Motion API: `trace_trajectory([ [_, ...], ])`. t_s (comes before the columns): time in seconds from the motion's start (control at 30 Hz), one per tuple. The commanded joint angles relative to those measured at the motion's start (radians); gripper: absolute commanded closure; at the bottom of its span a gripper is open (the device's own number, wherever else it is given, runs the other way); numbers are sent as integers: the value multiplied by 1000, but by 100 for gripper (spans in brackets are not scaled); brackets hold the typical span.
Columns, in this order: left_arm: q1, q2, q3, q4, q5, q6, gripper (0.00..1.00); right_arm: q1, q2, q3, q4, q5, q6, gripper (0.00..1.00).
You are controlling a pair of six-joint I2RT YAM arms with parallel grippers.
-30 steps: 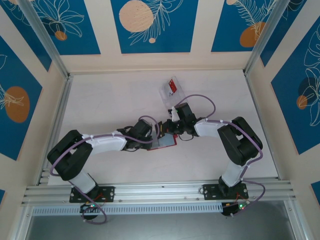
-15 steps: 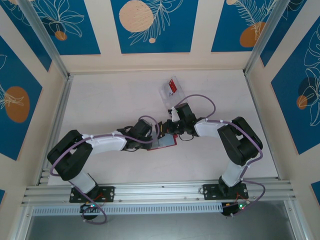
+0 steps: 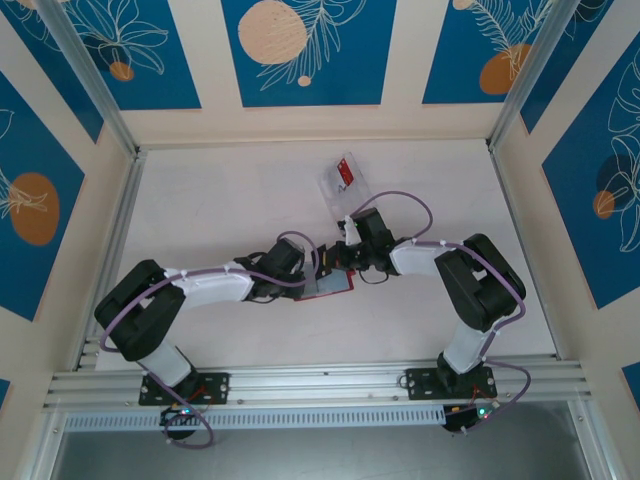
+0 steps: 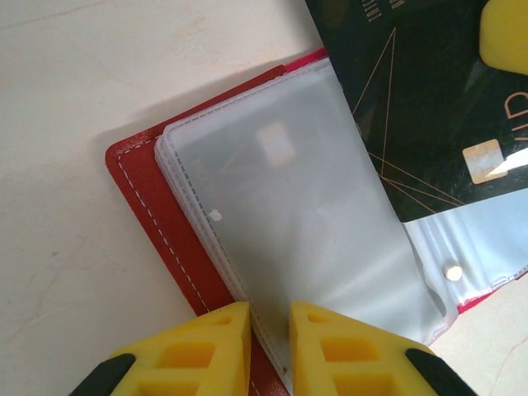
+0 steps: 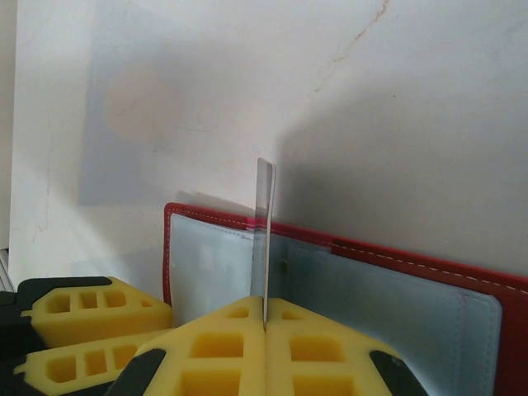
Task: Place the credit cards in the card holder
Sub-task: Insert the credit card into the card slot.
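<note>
The small red folding card holder [image 3: 328, 285] lies open on the pale table [image 3: 220, 210], right between the two arms and near the front. Up close, its red stitched cover [image 4: 148, 206] sits flat with a stack of frosted plastic sleeves fanned on top.

The left gripper [image 4: 270, 346] is down at the near edge of those sleeves. Its yellow fingers are drawn in tight with just a sliver between them, and the sleeve edge runs into that sliver, so it is pinching the card holder's sleeves.

Over the far corner of the holder hangs the black card with thin gold lines and a gold chip [image 4: 412, 107]. Its lower edge overlaps the sleeves, and a yellow finger [image 4: 505, 33] of the other arm is against its top.

From the right wrist, the right gripper [image 5: 265, 330] has its yellow pads pressed together on that card. The card shows edge-on as a thin upright sliver [image 5: 264, 214] rising from between the pads. Beyond it is the holder's red rim and pale grey-blue lining [image 5: 396, 280]. Whether the card's edge has entered a pocket, I can't tell.

Further back on the table, well apart from the holder, sits a clear plastic tray [image 3: 335, 190] with a red card [image 3: 346, 172] in it.
</note>
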Motion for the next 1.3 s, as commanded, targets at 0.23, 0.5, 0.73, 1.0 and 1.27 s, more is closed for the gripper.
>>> trace_trajectory([
  [0.23,-9,28,3,-80,-14,-7,82,13,9,-57,40,-23,42,100],
  [0.5,-11,34,6,-85,-18,-6,82,0,15,-122,151,-85,151,100],
  [0.73,-14,29,6,-88,-21,-8,82,-4,10,-149,172,-93,187,100],
  [1.0,-15,30,10,-94,-20,-6,82,-1,27,-215,222,-86,219,100],
  [1.27,-16,32,15,-94,-20,-7,82,1,30,-233,222,-78,219,100],
])
